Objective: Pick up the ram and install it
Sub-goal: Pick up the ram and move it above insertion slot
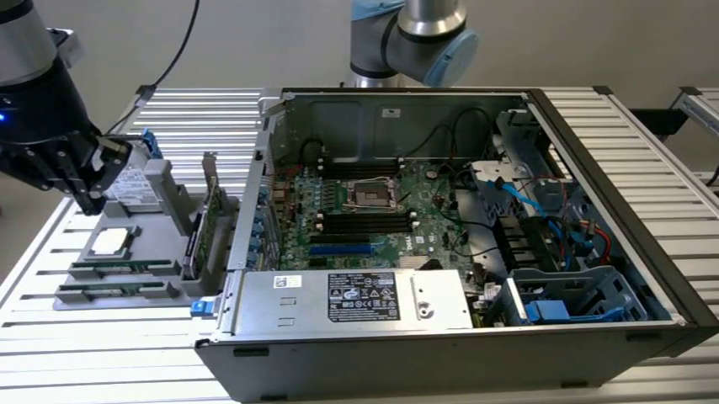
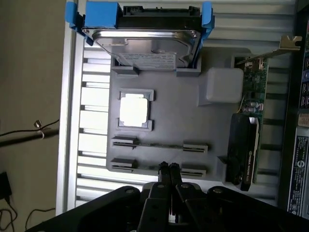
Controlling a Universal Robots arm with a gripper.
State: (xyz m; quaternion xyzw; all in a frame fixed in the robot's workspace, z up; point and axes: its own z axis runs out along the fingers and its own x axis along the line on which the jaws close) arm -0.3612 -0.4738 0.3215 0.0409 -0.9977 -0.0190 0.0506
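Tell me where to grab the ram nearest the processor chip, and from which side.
Probably the ram at mid-length, from above: it stands on edge in the gray holder, end brackets cover its tips, and only the bare middle offers both flat faces.

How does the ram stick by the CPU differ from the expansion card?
The ram stick is a narrow, low strip; the expansion card is taller and broader. The card carries a metal bracket and black cooler; the ram stick has neither. The ram stick sits low in clips; the card stands upright. Both are green boards on the grey fixture.
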